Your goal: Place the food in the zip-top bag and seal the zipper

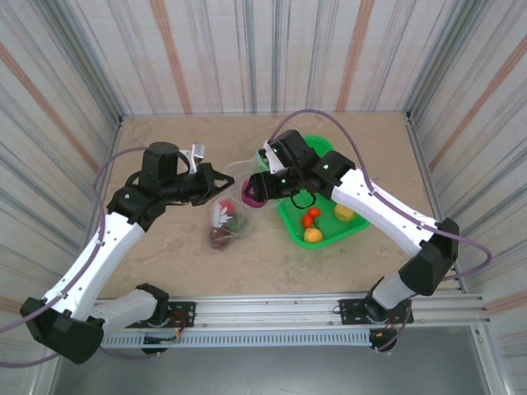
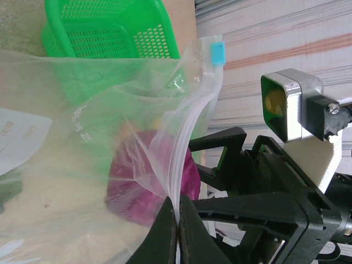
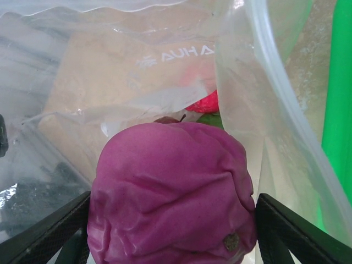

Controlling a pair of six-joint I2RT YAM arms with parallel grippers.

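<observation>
At the bag [image 2: 82,137] mouth, wrinkled purple food [image 3: 170,181], perhaps cabbage, in right pincer [image 3: 173,234], left pincer [image 2: 177,223] pinching zipper [image 2: 188,131].

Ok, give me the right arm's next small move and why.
Probably open further to release into the zip-top bag: the right gripper is already letting go of the purple vegetable just at the mouth, which the left gripper holds open by the zipper edge.

Right wrist: the purple food [image 3: 170,192] runs off the lower edge, and the bag's film veils much of a red piece [image 3: 204,103] behind it. Left wrist: the bottom edge cuts the left pincer [image 2: 177,206], the left edge cuts the label [image 2: 16,137], and the bag [image 2: 82,110] blurs the purple food. From above, the right arm [image 1: 387,210] covers part of the basket [image 1: 290,222], and the bag's contents are too small to tell.
</observation>
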